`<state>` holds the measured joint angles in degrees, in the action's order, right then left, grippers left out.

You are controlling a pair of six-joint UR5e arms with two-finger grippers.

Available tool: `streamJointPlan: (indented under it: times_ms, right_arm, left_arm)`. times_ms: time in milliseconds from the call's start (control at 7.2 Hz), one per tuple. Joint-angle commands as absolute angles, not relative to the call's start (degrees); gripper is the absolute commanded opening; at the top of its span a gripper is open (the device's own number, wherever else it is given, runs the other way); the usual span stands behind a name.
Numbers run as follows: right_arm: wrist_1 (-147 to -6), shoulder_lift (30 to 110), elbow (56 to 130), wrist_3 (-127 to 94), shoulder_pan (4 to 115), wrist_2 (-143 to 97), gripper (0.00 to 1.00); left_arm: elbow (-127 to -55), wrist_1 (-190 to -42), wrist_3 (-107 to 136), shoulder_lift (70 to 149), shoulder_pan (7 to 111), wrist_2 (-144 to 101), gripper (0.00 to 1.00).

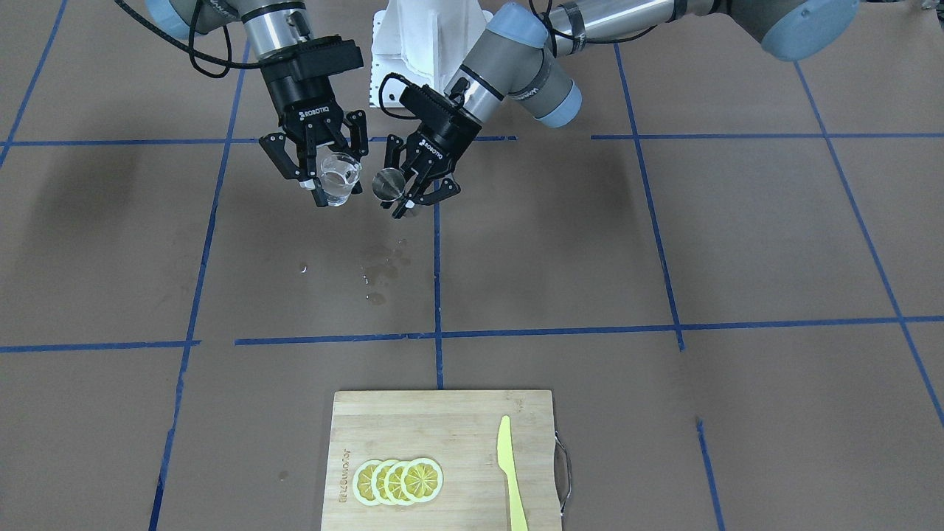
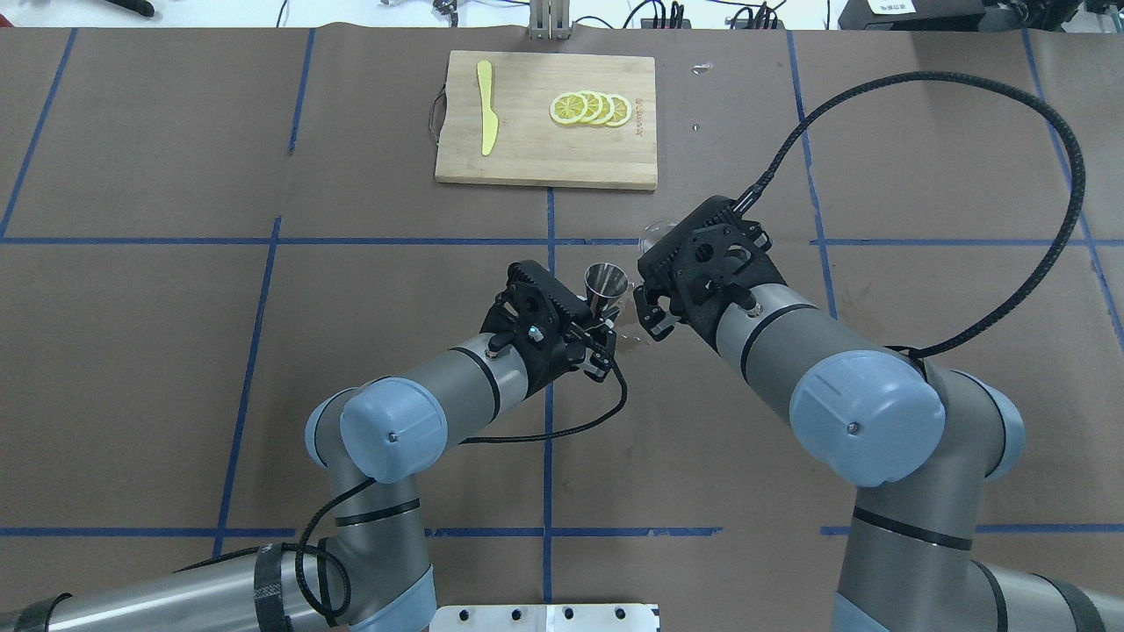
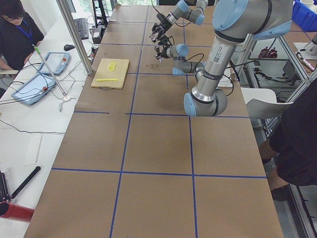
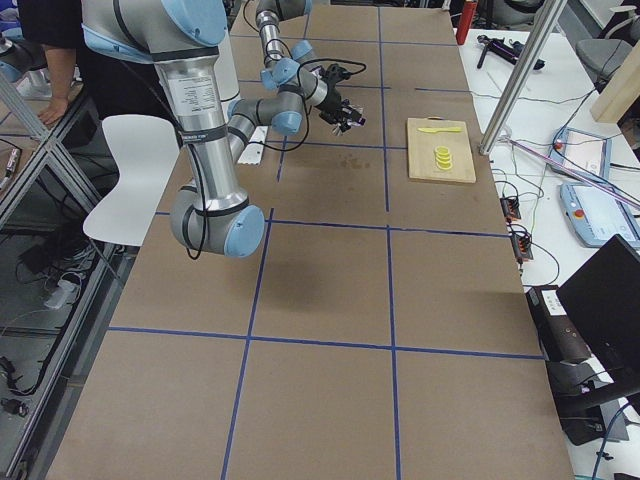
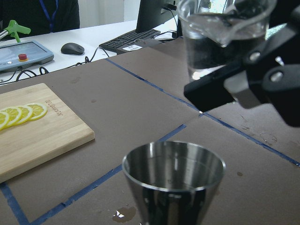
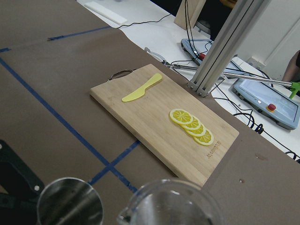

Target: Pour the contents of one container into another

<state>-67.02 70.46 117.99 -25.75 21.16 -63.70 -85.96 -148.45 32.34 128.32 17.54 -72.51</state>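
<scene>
My right gripper (image 1: 329, 181) is shut on a clear glass beaker (image 1: 340, 178) that holds water, well above the table. Close beside it, my left gripper (image 1: 404, 196) is shut on a steel jigger (image 1: 387, 183), mouth up. In the left wrist view the jigger (image 5: 173, 180) fills the bottom and the beaker (image 5: 220, 40) hangs higher at the upper right, roughly upright, no stream leaving it. The right wrist view shows both rims at its bottom edge, the beaker (image 6: 171, 204) and the jigger (image 6: 70, 204). From overhead the jigger (image 2: 608, 285) sits just left of the beaker (image 2: 657, 235).
Spilled drops (image 1: 380, 269) mark the brown paper under the containers. A wooden cutting board (image 1: 442, 424) lies at the far edge from the robot, with lemon slices (image 1: 398, 481) and a yellow plastic knife (image 1: 510, 472) on it. Blue tape lines cross the table.
</scene>
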Motion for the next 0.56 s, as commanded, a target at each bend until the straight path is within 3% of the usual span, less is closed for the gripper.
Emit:
streamJointPlan:
  times_ms: [0, 417]
  right_arm:
    - [-68.0, 69.9, 118.0, -23.0, 20.0, -62.0, 0.00]
    - [-68.4, 69.5, 117.8, -18.5, 18.3, -57.9, 0.00]
  left_arm:
    - [-86.0, -149.0, 32.3, 128.3, 17.6, -72.5, 0.00]
    - [-85.7, -149.2, 32.3, 128.3, 17.6, -72.6, 0.00]
